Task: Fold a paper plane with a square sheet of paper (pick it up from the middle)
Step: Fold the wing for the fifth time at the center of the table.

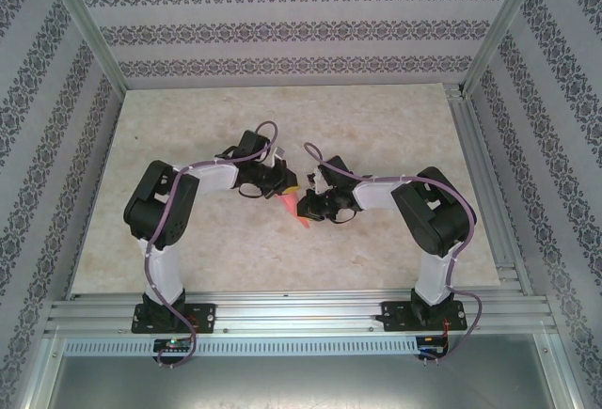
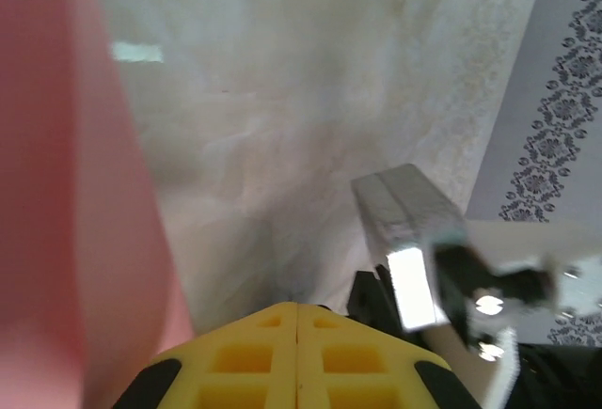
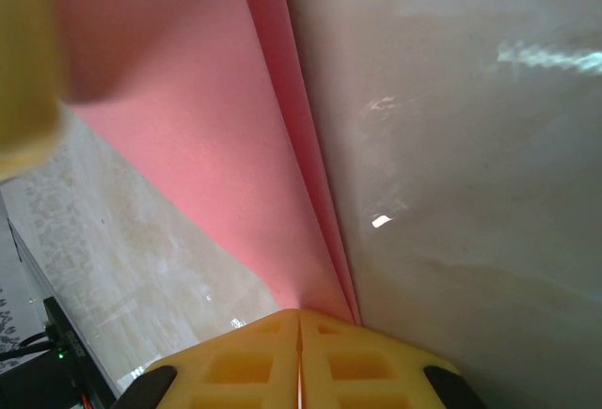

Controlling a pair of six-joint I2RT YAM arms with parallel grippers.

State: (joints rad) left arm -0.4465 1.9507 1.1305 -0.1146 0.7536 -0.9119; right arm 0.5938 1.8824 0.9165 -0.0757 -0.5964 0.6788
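Near the middle of the pale marbled bench the two arms meet, and the paper plane sits between them as a narrow pink-red wedge whose point aims toward 5 o'clock in the top view. The left end effector is at the paper's 11 o'clock end, its yellow tip right against the wide part of the fold. The right end effector comes in from 3 o'clock, close against the paper's side. In the right wrist view the right end effector has its yellow pads pressed together, and the paper plane runs straight into the seam between them, so it is clamped on the paper; a lengthwise crease runs from 12 o'clock down to the pads, and a blurred yellow shape overlaps the paper at 10 o'clock. In the left wrist view the left end effector is also fully closed, pad against pad. There the paper plane is a blurred pink band at 9 o'clock beside the pads rather than in their seam, so I cannot tell whether any paper is pinched
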